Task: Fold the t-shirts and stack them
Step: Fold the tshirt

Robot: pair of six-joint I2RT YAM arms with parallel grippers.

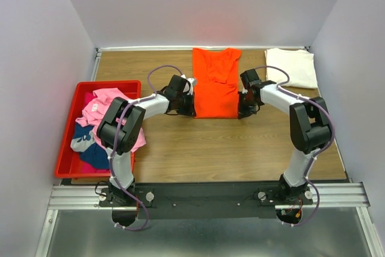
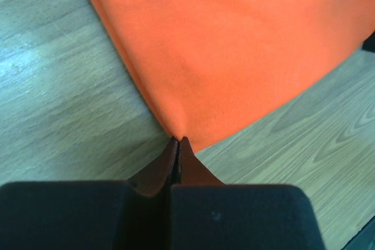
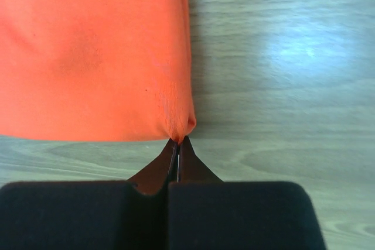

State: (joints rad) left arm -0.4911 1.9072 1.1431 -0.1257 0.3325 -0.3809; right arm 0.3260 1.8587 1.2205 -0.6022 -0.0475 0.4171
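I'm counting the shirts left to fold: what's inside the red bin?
The red bin holds a heap: a pink t-shirt on top, dark blue cloth beneath. The left arm covers part; anything deeper is hidden.

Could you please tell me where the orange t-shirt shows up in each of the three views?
Top external: the orange t-shirt lies at centre, toward the far edge of the wooden table.
Left wrist: it fills the upper right, its corner pinched by the left gripper.
Right wrist: it fills the upper left, its corner pinched by the right gripper.
Shared landmark: the wooden table bordering the cloth.
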